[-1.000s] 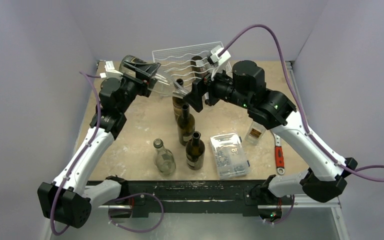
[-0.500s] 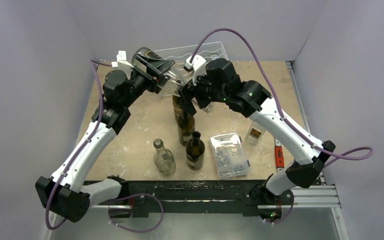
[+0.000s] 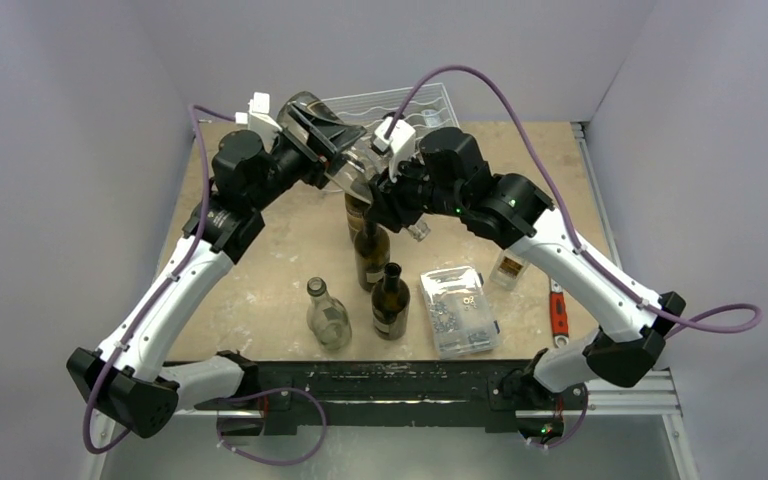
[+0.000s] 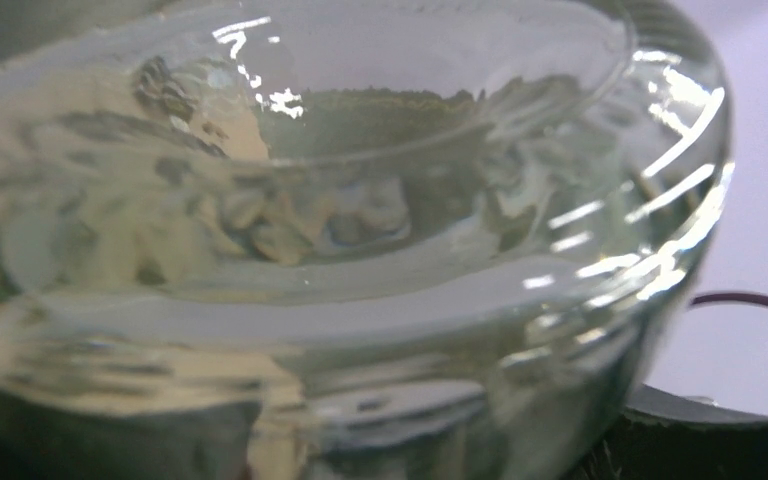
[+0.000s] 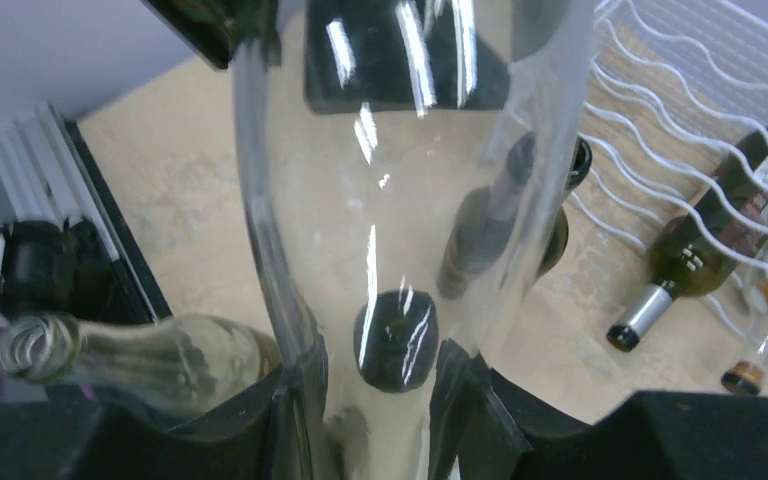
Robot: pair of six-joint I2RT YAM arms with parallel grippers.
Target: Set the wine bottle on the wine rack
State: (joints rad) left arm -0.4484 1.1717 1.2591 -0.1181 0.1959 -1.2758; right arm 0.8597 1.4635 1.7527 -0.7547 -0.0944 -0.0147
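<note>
Over table [image 3: 260, 250], left pincer [image 3: 322, 137], right pincer [image 5: 380, 400] clamp wine bottle [image 5: 390, 200].

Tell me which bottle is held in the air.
The clear bottle, tilted between the left gripper and right gripper; the others stand on the table or lie in the wine rack.

right tool [image 5: 380, 395] closed onto clear bottle [image 5: 390, 180] neck
</note>
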